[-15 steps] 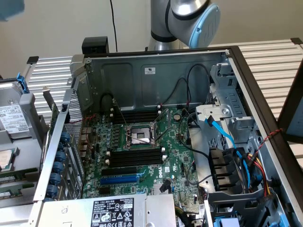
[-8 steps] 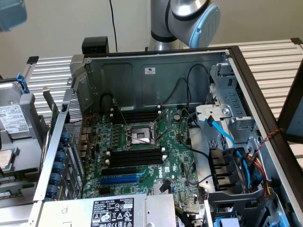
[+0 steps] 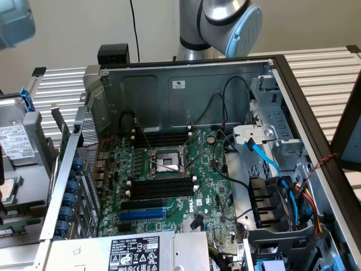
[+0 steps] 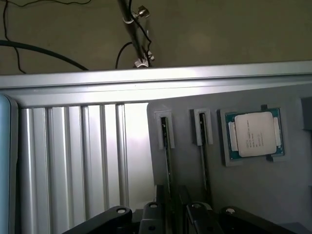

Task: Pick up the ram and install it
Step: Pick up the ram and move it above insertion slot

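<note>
Gripper (image 4: 174, 217) is seen with jaws slightly apart, and nothing is clamped. It is held over the grey tray (image 4: 273, 190). There the ram (image 4: 167, 146) is seen edge-on, stood in a white bracket, its near end running in between the jaws; contact cannot be made out. A second stick (image 4: 203, 146) and a processor (image 4: 253, 134) are noted beside it.

Exterior view: the camera sits high and off the arm, looking obliquely down into the open computer case (image 3: 152, 90), near enough that the motherboard (image 3: 169, 180) holds mid-frame. The arm (image 3: 194, 48) stands behind the case. Wrist view: the camera looks steeply down past the hand (image 4: 174, 217), close over a grey holder plate (image 4: 243, 195). Both views take in the ribbed aluminium tabletop (image 3: 62, 84) (image 4: 73, 161).
</note>
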